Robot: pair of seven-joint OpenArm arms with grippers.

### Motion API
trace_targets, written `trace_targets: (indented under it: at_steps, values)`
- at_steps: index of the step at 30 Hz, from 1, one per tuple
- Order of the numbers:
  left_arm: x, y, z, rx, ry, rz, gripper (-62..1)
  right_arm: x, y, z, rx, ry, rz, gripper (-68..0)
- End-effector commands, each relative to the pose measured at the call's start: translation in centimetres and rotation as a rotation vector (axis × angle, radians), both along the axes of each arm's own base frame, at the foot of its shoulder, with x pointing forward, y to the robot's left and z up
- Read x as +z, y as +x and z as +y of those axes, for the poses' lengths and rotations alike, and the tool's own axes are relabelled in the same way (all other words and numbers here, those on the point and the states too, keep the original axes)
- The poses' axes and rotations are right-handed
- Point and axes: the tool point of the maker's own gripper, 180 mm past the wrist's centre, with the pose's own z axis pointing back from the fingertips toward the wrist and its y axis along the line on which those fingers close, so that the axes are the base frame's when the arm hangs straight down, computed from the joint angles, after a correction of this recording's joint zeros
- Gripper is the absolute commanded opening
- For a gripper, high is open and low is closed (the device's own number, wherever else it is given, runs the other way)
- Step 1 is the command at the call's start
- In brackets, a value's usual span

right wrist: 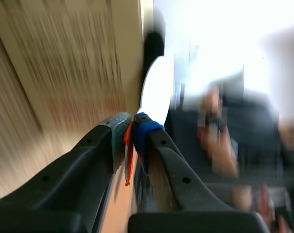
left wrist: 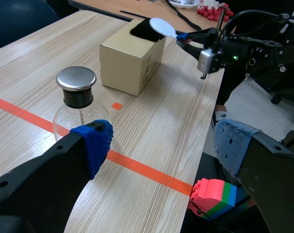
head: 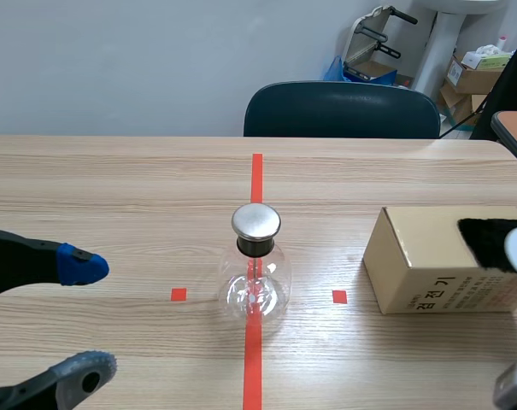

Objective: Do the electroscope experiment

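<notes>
Black Korean lettering, "검전기", runs slantwise along the lower front face of the box (head: 429,256) in the scene view. It is the only wording that can be read. From the left wrist view, the same box (left wrist: 122,58) shows a small dark printed mark on its side, too small to make out.

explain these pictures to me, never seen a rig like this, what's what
These are three cameras on a two-armed robot. One camera sits between the arms and looks across the table; the other two ride on the wrists, so each looks past its own gripper. On the table stand a glass flask with a metal cap and a cardboard box with black cloth on top. The left gripper is open. The right gripper pinches a white disc by its orange handle.
</notes>
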Motion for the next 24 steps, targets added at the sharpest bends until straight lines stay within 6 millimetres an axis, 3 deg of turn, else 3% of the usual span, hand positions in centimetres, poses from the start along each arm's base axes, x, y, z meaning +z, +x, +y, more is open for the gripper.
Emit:
trace_targets:
  at_steps: [1,3,8,10,13,15,17,21,24]
  values:
    - [1.0,-0.1,-0.6,-0.007,-0.044,-0.01,-15.3,0.9,0.1,0.9,0.064,-0.034,-0.046,-66.5]
    - [1.0,-0.1,-0.6,-0.009,-0.041,-0.01,-15.3,0.9,0.1,0.9,0.064,-0.03,-0.049,-66.5]
    - [1.0,-0.1,-0.6,-0.009,-0.042,-0.011,-15.3,1.0,0.6,-4.6,-0.24,-0.045,-0.05,-66.5]
    - [1.0,-0.1,-0.6,-0.008,-0.042,-0.011,-15.3,0.9,0.7,-3.7,-0.185,-0.056,-0.042,-66.5]
    - [1.0,-0.1,-0.6,-0.007,-0.041,-0.012,-15.3,0.7,0.3,0.1,0.026,-0.048,-0.039,-66.5]
    - [0.9,0.1,-0.5,0.002,-0.035,-0.021,-15.3,0.8,0.0,1.2,0.091,-0.044,-0.04,-66.5]
    - [0.9,0.1,-0.5,0.006,-0.031,-0.024,-15.3,0.9,0.3,0.2,0.03,-0.043,-0.044,-66.5]
    - [0.9,0.1,-0.5,0.006,-0.031,-0.024,-15.3,0.9,0.8,-4.0,-0.209,-0.056,-0.045,-66.5]
    - [0.9,0.1,-0.5,0.006,-0.031,-0.024,-15.3,0.8,0.7,-2.6,-0.124,-0.064,-0.038,-66.5]
